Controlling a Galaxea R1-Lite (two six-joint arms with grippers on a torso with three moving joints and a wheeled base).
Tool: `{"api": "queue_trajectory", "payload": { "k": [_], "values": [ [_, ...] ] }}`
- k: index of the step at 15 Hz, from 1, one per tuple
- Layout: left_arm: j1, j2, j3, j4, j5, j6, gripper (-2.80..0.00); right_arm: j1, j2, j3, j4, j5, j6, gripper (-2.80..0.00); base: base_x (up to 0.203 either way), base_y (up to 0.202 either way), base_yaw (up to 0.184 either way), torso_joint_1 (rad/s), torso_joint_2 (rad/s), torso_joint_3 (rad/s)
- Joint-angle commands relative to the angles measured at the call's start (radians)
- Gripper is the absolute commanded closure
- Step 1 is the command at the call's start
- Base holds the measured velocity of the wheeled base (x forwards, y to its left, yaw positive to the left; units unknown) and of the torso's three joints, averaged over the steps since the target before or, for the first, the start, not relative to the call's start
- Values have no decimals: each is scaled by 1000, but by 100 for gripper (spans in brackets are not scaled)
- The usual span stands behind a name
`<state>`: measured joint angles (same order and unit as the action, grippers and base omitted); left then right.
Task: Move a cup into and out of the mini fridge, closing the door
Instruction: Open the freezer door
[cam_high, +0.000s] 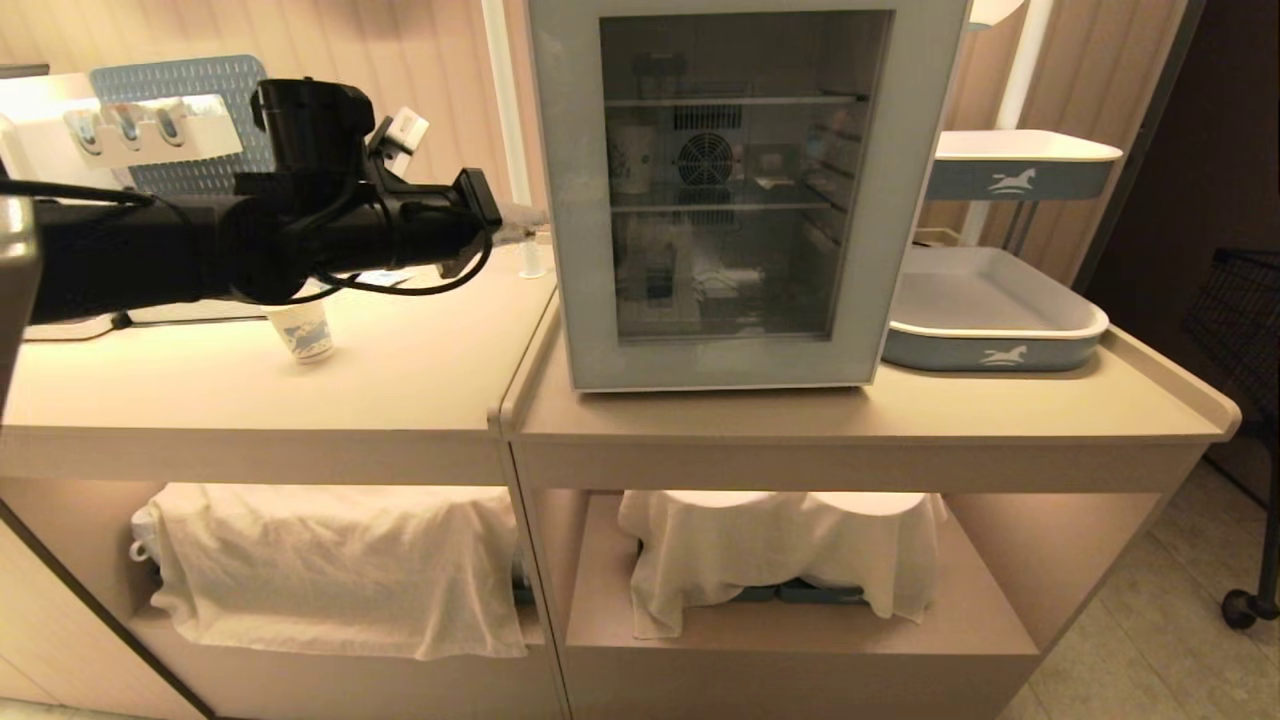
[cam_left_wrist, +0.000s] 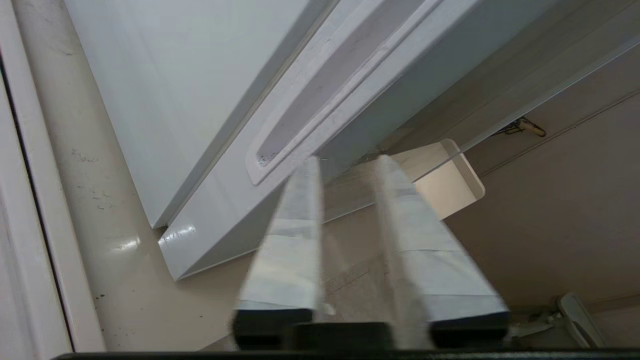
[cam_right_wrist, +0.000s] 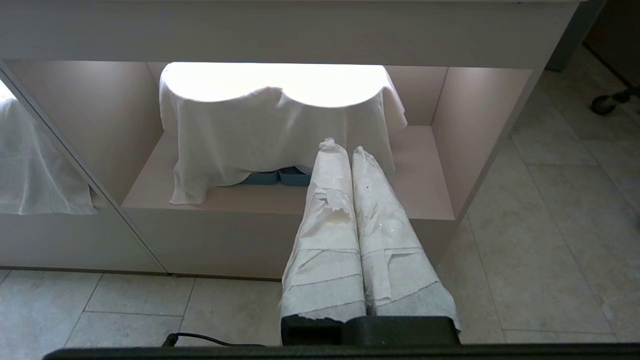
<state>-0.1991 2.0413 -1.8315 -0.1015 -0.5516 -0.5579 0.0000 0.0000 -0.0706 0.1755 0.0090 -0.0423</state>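
The mini fridge (cam_high: 720, 375) stands on the right counter with its door (cam_high: 580, 250) shut. A pale cup-like shape (cam_high: 632, 158) shows dimly through the glass on a shelf. The cup (cam_high: 303, 335), white with a blue print, stands on the left counter under my left arm. My left gripper (cam_high: 528, 224) reaches level to the fridge's left side. In the left wrist view the left gripper (cam_left_wrist: 348, 160) is open and holds nothing. Its tips are close to the recessed grip (cam_left_wrist: 320, 95) in the door's edge. My right gripper (cam_right_wrist: 345, 147) hangs low before the counter, shut and empty.
A grey-blue tray (cam_high: 1000, 355) lies right of the fridge, with a second tray (cam_high: 1020, 178) on a stand above it. A white rack (cam_high: 150, 130) stands at the back left. White cloths (cam_high: 330, 560) (cam_high: 770, 550) cover the lower shelves. A black cart (cam_high: 1250, 330) is at the far right.
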Motion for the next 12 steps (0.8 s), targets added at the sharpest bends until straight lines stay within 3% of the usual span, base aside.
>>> {"api": "queue_trajectory", "payload": {
  "k": [1, 7, 12],
  "values": [
    [-3, -10, 8, -3, -4, 3, -280, 0, -2, 0, 1, 0, -1, 0, 0, 0, 0, 0, 0, 0],
    [-2, -13, -3, -18, -4, 34, -280, 0, -2, 0, 1, 0, -1, 0, 0, 0, 0, 0, 0, 0],
    [-13, -10, -6, -91, -73, 96, -280, 0, -2, 0, 1, 0, -1, 0, 0, 0, 0, 0, 0, 0]
  ]
}}
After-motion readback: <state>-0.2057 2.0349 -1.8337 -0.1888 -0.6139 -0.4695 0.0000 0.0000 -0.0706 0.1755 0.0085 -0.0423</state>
